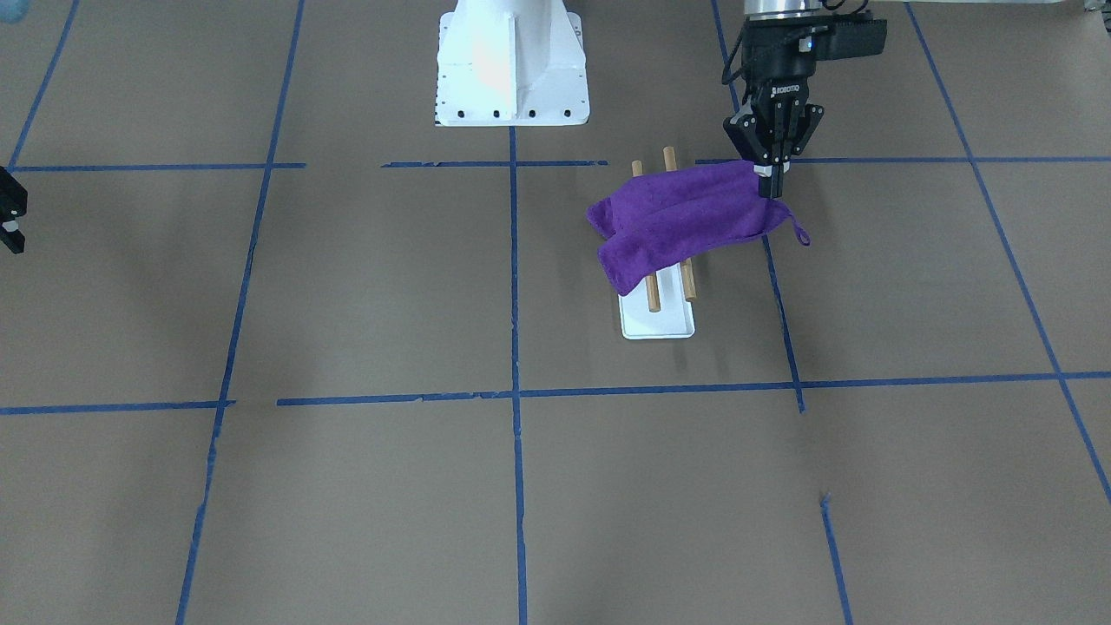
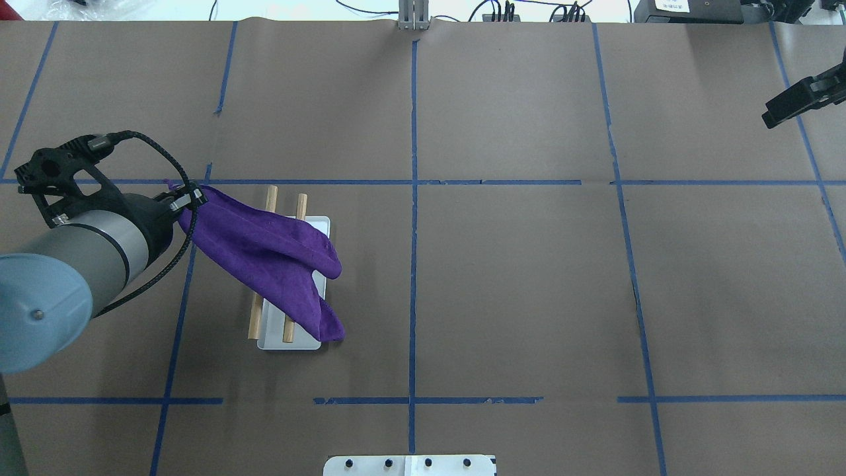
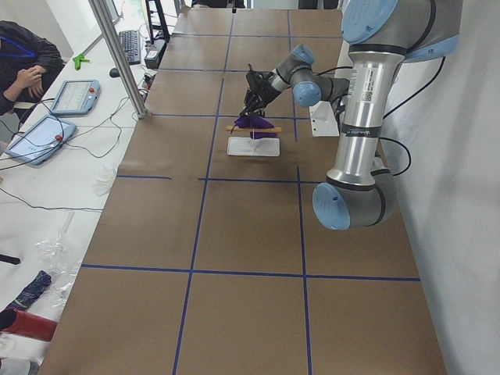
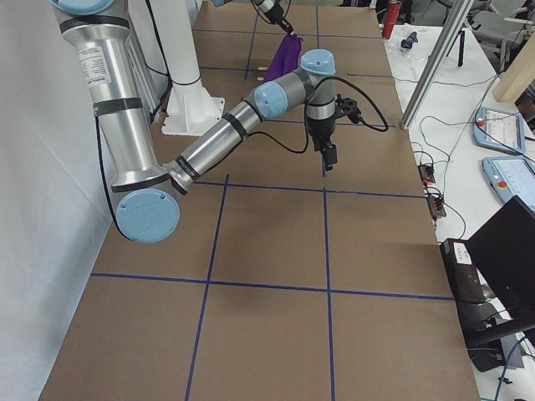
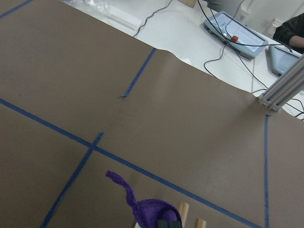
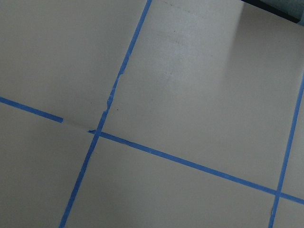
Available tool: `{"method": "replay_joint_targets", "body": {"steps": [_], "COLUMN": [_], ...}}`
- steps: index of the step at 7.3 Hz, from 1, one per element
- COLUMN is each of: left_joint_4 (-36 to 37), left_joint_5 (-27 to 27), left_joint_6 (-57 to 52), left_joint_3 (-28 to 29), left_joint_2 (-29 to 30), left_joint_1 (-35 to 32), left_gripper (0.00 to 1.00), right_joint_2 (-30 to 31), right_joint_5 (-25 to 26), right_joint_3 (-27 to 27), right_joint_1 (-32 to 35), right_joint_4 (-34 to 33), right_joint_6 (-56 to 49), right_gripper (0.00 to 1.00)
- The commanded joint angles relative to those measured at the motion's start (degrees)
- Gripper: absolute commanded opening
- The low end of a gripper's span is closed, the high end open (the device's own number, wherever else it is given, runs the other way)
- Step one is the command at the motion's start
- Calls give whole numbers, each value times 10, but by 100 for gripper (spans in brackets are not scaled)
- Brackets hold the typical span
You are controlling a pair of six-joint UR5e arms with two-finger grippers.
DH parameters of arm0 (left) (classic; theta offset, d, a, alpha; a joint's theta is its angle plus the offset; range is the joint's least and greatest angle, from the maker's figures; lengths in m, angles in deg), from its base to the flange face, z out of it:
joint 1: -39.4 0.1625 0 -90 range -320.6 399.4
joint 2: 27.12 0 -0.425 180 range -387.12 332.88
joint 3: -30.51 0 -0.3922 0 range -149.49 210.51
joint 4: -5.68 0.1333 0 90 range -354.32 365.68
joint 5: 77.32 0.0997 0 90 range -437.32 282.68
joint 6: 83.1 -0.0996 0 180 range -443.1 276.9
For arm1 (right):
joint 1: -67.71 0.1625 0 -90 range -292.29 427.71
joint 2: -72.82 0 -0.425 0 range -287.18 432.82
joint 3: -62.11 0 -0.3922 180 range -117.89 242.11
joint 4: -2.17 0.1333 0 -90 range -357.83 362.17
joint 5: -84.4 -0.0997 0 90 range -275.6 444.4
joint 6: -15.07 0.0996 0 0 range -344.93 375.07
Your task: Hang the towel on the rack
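The purple towel (image 1: pixel 686 224) lies draped across the two brown dowel rods (image 1: pixel 652 291) of the rack, whose white base (image 1: pixel 657 326) sits on the table. One end of the towel hangs down over the rack's side (image 2: pixel 324 317). My left gripper (image 1: pixel 772 185) is shut on the towel's other corner and holds it up just beside the rods. That corner also shows in the overhead view (image 2: pixel 188 198), and its loop in the left wrist view (image 5: pixel 124 189). My right gripper (image 2: pixel 769 119) hovers far off, empty, and seems open.
The brown table surface is marked with a grid of blue tape lines (image 1: pixel 514 395). The white robot pedestal (image 1: pixel 510 65) stands behind the rack. Tablets and cables (image 3: pixel 55 117) lie past the table's far edge, where a person sits.
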Motion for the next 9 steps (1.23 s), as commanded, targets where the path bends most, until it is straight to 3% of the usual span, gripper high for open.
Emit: {"method": "replay_joint_targets", "body": {"steps": [1,4,5,7,9], "left_joint_4": [-4,-7,-8,-8,-9], "left_joint_5": [23,43,43,37,35], "left_joint_6": [3,3,3,-6,-92], "left_joint_3": [36,79,97,99,90], "left_joint_2": [-29,-29,-27,-14,-5], "left_joint_1": [0,5,9,9,2], "left_gripper": [0,4,99,100,100], "right_joint_2": [-1,1,2,5,48], "right_joint_5": [0,-5,-5,-5,-6], "right_joint_3": [1,-1,-1,1,1], "right_joint_1": [1,3,3,3,10], "right_joint_4": [-1,-1,-1,-2,0], "right_joint_6": [1,1,1,1,1], "right_gripper": [100,100,100,100,100]}}
